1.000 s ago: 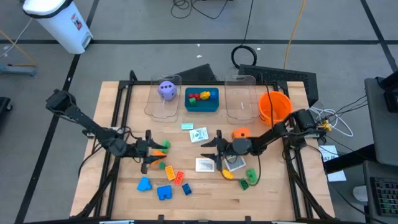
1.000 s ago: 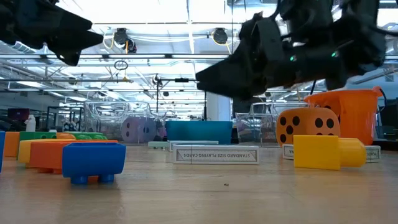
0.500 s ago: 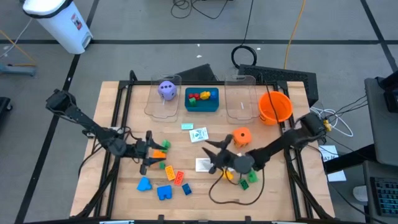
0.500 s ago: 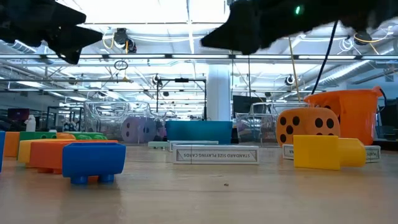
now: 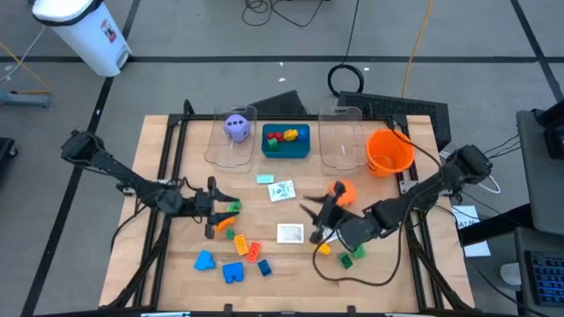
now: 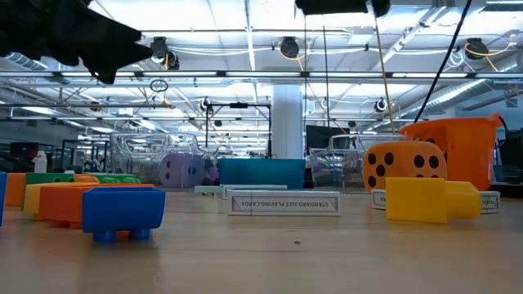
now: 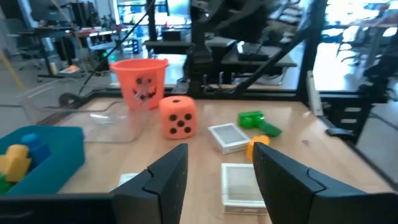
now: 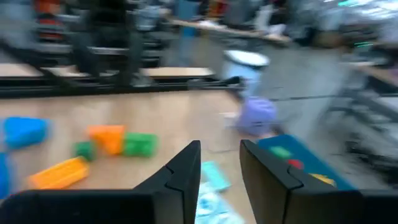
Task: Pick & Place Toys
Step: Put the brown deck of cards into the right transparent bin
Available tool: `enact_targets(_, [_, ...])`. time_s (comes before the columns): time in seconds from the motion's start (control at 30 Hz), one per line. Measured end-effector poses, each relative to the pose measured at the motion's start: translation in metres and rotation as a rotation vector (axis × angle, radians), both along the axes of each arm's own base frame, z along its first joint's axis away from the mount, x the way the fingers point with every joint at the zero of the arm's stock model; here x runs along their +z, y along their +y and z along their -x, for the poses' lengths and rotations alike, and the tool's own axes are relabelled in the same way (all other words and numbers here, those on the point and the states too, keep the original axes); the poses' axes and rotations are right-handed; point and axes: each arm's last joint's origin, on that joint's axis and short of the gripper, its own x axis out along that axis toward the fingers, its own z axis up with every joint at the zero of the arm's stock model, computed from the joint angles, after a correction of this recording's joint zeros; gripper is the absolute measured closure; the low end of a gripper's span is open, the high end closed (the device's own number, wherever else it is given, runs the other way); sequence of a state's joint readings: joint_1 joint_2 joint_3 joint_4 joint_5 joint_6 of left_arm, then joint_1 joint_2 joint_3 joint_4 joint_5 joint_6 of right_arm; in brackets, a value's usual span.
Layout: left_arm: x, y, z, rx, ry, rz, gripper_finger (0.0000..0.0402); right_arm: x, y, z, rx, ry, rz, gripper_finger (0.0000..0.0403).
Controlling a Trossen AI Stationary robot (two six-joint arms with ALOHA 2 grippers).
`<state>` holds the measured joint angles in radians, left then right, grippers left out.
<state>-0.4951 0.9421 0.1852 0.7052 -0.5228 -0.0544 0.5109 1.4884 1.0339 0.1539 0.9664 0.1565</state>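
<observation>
Toys lie across the wooden table: blue bricks (image 5: 204,261), orange and red bricks (image 5: 247,249), a green brick (image 5: 233,207), a yellow brick (image 5: 324,248), an orange dotted die (image 5: 342,191) and white cards (image 5: 290,232). A purple die (image 5: 235,126) sits in a clear bin, and more bricks lie in the teal tray (image 5: 285,151). My left gripper (image 5: 220,210) hovers open beside the green brick, pointing level toward the table's right side (image 7: 217,155). My right gripper (image 5: 310,222) hangs open above the table beside the cards, holding nothing (image 8: 219,149).
An orange bowl (image 5: 389,151) stands at the far right, next to a second clear bin (image 5: 342,141). A card pack (image 7: 227,137) and a green brick (image 7: 250,118) lie near the orange die. Bare wood shows along the near edge (image 5: 291,286).
My right gripper has risen well above the table, out of the low view's top edge, and has tipped from a downward slant to nearly level. It has also drifted a little toward the table's right edge. The toys lie where they were.
</observation>
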Motion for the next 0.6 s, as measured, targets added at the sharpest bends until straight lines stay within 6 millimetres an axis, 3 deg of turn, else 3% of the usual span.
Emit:
enact_targets(0.27, [-0.001,0.012,-0.005,0.069,0.013,0.002,0.023,-0.037,0.005,-0.008,0.355,0.169,-0.1,0.0314])
enact_targets(0.37, [-0.002,0.013,-0.005,0.049,0.015,0.013,0.0236,-0.055,0.004,-0.014,0.449,0.145,-0.151,0.0308])
enact_targets(0.6, [-0.002,0.013,-0.006,0.001,0.025,0.027,0.0245,-0.079,-0.007,-0.028,0.471,0.084,-0.115,0.0265])
